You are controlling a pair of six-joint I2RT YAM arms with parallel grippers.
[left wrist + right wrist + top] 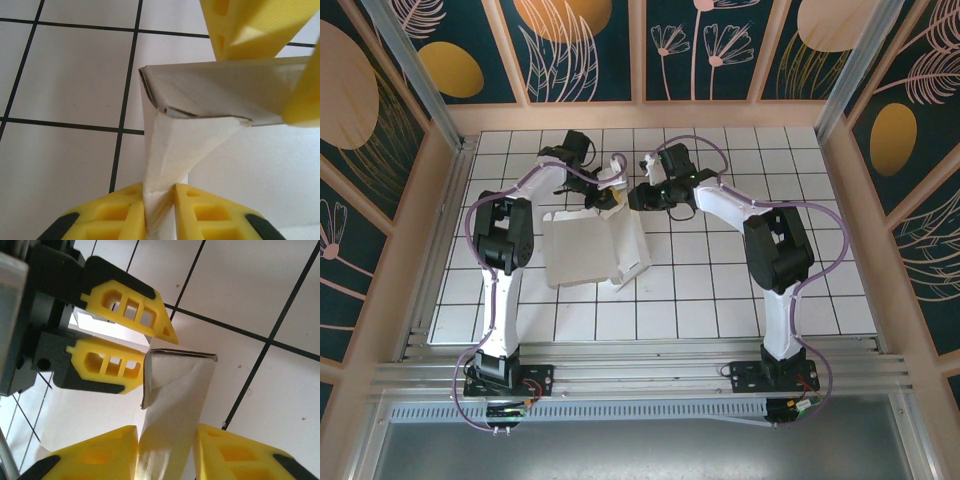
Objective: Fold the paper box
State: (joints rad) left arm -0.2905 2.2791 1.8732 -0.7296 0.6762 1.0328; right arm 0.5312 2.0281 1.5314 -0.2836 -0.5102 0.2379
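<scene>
pinching a flap of the paper box (210,95), left claw (160,192) clamped tight — right claw (166,436) straddles it, grip unclear.

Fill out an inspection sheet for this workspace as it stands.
Surface: white grid-lined table, bare around the work.
Job's things: the paper box, white, partly folded, one part raised at its far side.
Clutter: nothing seen.
Grippers: left gripper pinched on a box flap; right gripper straddles the folded part next to it, grip unclear.
Cables: purple cables loop along both arms, off the box.
Surroundings: patterned wall panels; metal rails at the near edge.
</scene>
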